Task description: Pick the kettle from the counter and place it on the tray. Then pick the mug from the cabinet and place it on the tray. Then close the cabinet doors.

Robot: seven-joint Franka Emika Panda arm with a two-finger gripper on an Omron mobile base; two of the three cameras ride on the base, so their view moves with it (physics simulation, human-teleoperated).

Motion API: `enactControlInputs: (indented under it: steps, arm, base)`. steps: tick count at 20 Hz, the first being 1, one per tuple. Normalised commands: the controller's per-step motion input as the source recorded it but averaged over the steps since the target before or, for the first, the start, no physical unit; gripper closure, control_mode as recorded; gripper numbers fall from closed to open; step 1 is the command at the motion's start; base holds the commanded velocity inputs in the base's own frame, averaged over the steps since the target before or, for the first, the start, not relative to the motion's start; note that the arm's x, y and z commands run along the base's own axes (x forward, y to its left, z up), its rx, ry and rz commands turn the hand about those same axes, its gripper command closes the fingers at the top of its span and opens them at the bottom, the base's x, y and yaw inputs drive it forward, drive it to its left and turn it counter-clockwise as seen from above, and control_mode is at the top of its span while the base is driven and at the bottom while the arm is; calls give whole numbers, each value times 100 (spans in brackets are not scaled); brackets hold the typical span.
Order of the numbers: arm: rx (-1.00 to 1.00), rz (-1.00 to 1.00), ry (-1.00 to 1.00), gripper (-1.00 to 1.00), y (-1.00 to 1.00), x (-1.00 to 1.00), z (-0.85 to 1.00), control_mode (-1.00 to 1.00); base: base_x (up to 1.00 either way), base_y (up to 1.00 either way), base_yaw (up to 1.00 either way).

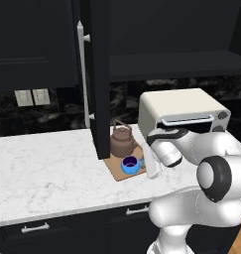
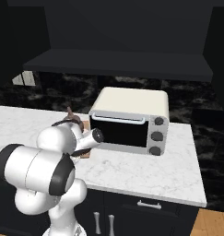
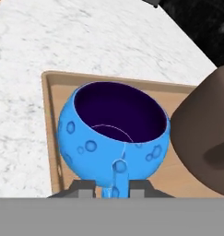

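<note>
- Jaws first, in the hand view: my gripper (image 3: 114, 186) sits at the bottom middle of the frame. A dark fingertip (image 3: 83, 188) stands on each side of the mug's small handle, narrowly apart. I cannot tell whether the pads are pinching it or just clear of it.
- Same view: the mug (image 3: 113, 133) stands upright on the tray (image 3: 51, 115), at centre frame. The kettle (image 3: 205, 133) bulks close at its right, and the counter (image 3: 85, 37) fills the top.
- I judge the step in hand to be letting the mug go. To do it well I should spread evenly so neither pad drags the handle. Then I should back straight off along the handle's line, never swinging toward the kettle.
- The mug's mouth faces up at my camera. Its handle points to the bottom edge, at me. The bowl is round, so its only long line runs from handle to far rim, bottom to top of frame.
- Left base view: mug and kettle (image 1: 122, 140) sit together on the tray (image 1: 114, 166) at centre. My hand is just right of the mug (image 1: 130, 164), and a cabinet door (image 1: 98, 74) stands open above.
- Right base view: my arm covers the tray area at left centre. A bit of brown kettle (image 2: 77, 120) peeks beside the toaster oven (image 2: 132, 120).
</note>
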Motion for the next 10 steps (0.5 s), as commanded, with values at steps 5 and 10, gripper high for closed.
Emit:
enactControlInputs:
  steps: [5,10]
  arm:
    - [0,0,0,-100,0,0,0,-100]
    - [1,-3,0,-100,0,0,5,-100]
  base:
    - [0,0,0]
    - [0,0,0]
